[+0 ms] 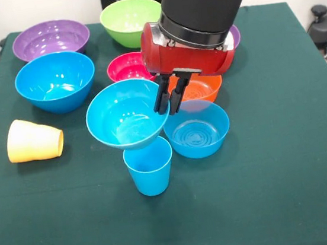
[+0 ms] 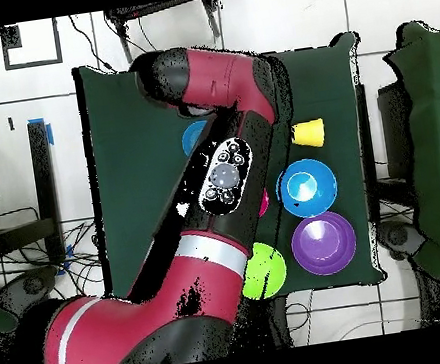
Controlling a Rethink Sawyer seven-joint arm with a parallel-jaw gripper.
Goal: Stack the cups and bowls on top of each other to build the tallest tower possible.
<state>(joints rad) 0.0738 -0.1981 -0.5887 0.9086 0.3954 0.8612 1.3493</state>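
Observation:
The sky-blue cup (image 1: 150,167) stands upright near the table's front middle. A medium blue bowl (image 1: 124,116) is tilted, with its base at the cup's mouth. My gripper (image 1: 168,110) is shut on that bowl's right rim, one finger inside and one outside. A smaller blue bowl (image 1: 197,130) sits on the table just right of the cup. The pale yellow cup (image 1: 33,140) lies on its side at the left and also shows in the overhead view (image 2: 309,133). In the overhead view the arm hides the gripper and the tower.
On the green table (image 1: 277,174) stand a large blue bowl (image 1: 55,81), a purple bowl (image 1: 50,39), a lime green bowl (image 1: 129,20), a pink-red bowl (image 1: 126,68) and an orange bowl (image 1: 206,87). A second purple bowl (image 1: 235,35) peeks from behind the arm.

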